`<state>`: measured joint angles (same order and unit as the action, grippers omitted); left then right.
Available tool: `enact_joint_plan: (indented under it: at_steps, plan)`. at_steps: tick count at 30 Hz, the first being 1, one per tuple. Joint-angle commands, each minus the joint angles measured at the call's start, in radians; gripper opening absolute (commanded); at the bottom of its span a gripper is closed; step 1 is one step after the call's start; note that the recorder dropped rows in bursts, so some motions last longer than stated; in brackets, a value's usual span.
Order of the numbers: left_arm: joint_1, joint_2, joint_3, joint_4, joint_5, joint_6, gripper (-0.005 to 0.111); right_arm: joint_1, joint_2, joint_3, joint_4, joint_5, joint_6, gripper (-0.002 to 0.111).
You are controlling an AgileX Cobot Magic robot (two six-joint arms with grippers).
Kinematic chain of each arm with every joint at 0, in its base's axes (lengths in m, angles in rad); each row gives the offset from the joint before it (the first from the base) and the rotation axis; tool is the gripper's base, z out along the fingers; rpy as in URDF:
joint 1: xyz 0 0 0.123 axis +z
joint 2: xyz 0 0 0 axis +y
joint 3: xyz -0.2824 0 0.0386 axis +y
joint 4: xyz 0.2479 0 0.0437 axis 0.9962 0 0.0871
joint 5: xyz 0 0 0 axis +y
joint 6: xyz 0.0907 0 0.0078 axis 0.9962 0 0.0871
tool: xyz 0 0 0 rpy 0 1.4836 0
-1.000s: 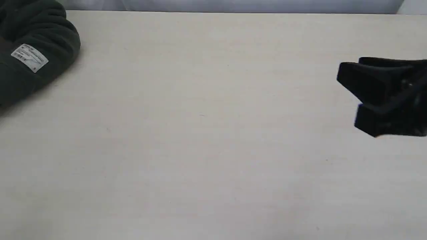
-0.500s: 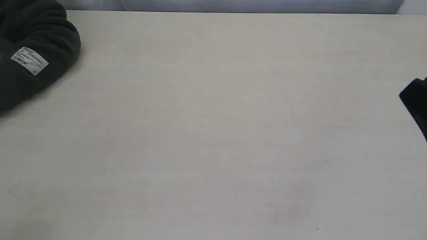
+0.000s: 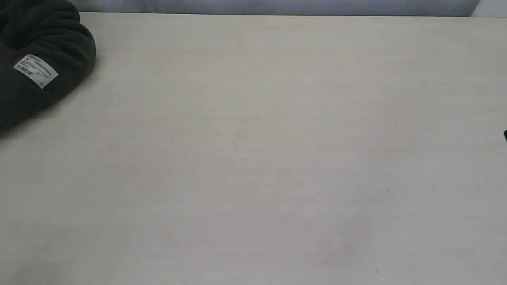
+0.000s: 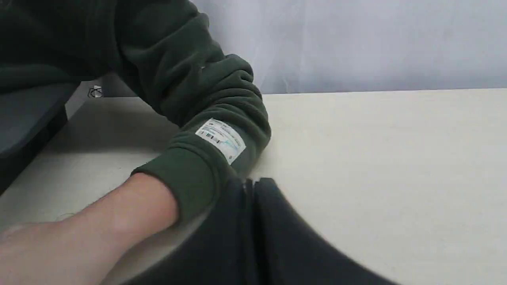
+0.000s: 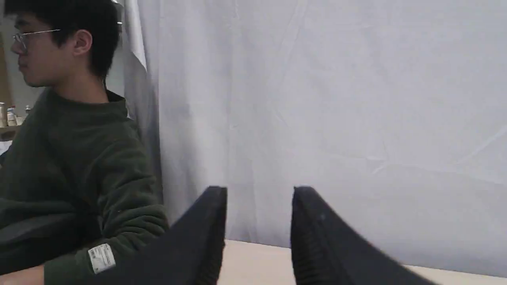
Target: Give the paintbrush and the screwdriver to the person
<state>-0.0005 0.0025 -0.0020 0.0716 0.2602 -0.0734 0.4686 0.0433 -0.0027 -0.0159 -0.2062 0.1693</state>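
exterior view: bare tabletop (image 3: 253, 166), with only the person (image 3: 43, 35) at one far corner, dark green sleeve with a white label (image 3: 35, 70) lying on the surface. a dark sliver (image 3: 506, 134) sits at the opposite edge, too small to tell what it is. no paintbrush or screwdriver anywhere here, and neither tool is clearly in view. left wrist view: the left tool (image 4: 248, 184) has its jaws pressed together with nothing between them. the person's bare forearm (image 4: 119, 213) and cuff lie just beside the tool tip, close to touching, and the label (image 4: 220, 138) is just past the tip. no paintbrush or screwdriver in sight, and the person's hand is cut off so i cannot tell what it holds. right wrist view: the right tool (image 5: 259, 192) is spread with a clear gap and holds nothing. the person (image 5: 67, 158) sits well off to one side of it, and a pale curtain (image 5: 336, 99) is straight ahead. judgement: both items are out of every view and both tools are empty, so the handover looks done or nearly done and the step in hand is parking the arms. to do it well, move the left tool away from the forearm before any sideways swing, slow, so it does not snag the fleece cuff. keep the right tool high and clear of the tabletop.
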Motion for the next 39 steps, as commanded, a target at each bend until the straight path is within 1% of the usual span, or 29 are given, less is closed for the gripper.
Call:
enact_joint_plan:
  at_steps: [1, 6, 10, 14, 20, 28, 39]
  plan:
    - [-0.007, -0.002, 0.002, -0.002, -0.013, -0.002, 0.0, -0.002, -0.017, 0.003, -0.029, 0.035, 0.0, 0.03]
    - [-0.007, -0.002, 0.002, -0.002, -0.013, -0.002, 0.0, -0.002, -0.017, 0.003, -0.024, 0.147, 0.0, 0.03]
    - [-0.007, -0.002, 0.002, -0.002, -0.013, -0.002, 0.0, -0.002, -0.017, 0.003, 0.032, 0.237, 0.0, 0.03]
    - [-0.007, -0.002, 0.002, -0.002, -0.013, -0.002, 0.0, -0.002, -0.017, 0.003, 0.045, 0.301, 0.0, 0.03]
    - [-0.007, -0.002, 0.002, -0.002, -0.013, -0.002, 0.0, -0.002, -0.017, 0.003, 0.116, 0.323, 0.0, 0.03]
    - [-0.007, -0.002, 0.002, -0.005, -0.012, -0.002, 0.0, -0.002, -0.017, 0.003, 0.113, 0.361, 0.002, 0.03]
    - [-0.007, -0.002, 0.002, -0.005, -0.01, -0.002, 0.0, -0.002, -0.017, 0.003, 0.113, 0.361, 0.002, 0.03]
